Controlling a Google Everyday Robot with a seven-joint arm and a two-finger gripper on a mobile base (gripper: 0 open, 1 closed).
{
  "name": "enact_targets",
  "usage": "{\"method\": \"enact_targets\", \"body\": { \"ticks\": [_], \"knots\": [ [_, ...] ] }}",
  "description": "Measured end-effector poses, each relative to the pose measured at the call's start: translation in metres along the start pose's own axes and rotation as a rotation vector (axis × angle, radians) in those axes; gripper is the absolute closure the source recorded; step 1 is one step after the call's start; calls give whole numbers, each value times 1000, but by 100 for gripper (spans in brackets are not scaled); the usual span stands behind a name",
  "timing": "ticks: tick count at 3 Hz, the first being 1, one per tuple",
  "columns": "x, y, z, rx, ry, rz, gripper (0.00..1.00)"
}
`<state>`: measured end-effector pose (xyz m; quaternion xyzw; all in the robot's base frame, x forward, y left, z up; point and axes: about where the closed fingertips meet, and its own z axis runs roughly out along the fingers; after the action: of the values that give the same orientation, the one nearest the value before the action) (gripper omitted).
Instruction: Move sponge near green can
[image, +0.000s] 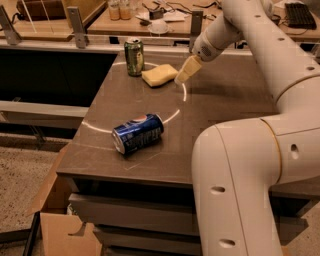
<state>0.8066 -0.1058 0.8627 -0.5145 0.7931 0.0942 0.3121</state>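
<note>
The pale yellow sponge (159, 75) lies on the dark table (220, 100) at the back, just right of the upright green can (134, 56), with a small gap between them. My gripper (184, 73) hangs from the white arm and points down to the table right beside the sponge's right edge. I cannot tell whether it touches the sponge.
A blue Pepsi can (138, 133) lies on its side near the table's front left. My white arm (250, 165) fills the right foreground. Behind the table stand a railing and a desk with jars and clutter (120, 9). A cardboard box (55, 230) sits on the floor.
</note>
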Motion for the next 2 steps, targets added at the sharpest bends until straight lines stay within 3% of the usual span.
{"method": "enact_targets", "body": {
  "ticks": [1, 2],
  "knots": [
    [28, -23, -55, 97, -1, 11, 0],
    [72, -47, -128, 226, 18, 42, 0]
  ]
}}
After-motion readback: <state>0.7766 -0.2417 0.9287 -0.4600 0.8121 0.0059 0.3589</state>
